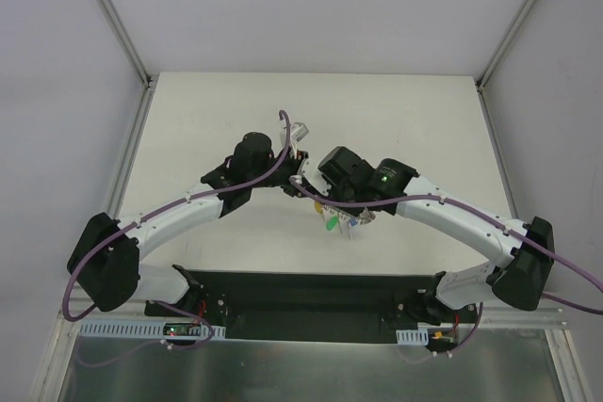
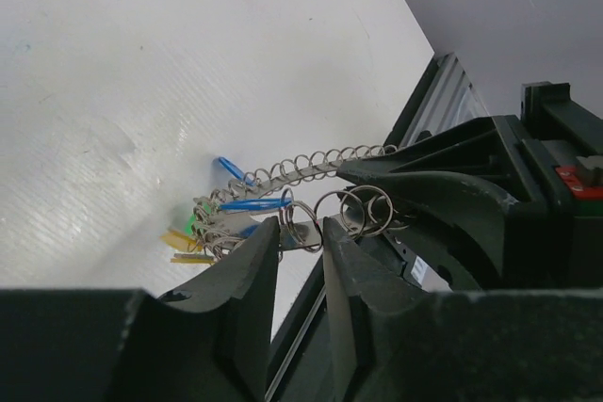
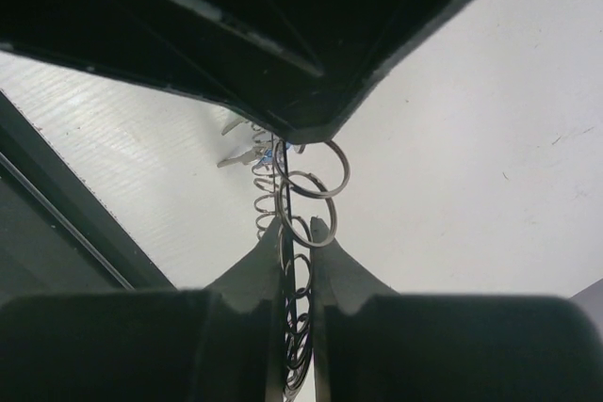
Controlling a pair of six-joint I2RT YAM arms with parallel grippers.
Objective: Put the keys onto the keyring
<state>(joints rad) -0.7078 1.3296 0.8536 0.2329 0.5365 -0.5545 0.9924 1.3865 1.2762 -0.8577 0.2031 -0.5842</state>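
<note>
The keyring is a grey ring with small wire loops along its rim, seen edge-on. Several keys hang at its lower end: blue, green and yellow. They show as a small green and yellow cluster from above. My right gripper is shut on the keyring, holding it above the table. My left gripper is closing on the keyring's looped rim, right beside the right gripper. Both grippers meet mid-table, the left and the right.
The white table lies under both grippers, with walls at the back and sides. A black base plate runs along the near edge. Some of the keyring's wire loops hang by the right fingertips, under the left gripper's black body.
</note>
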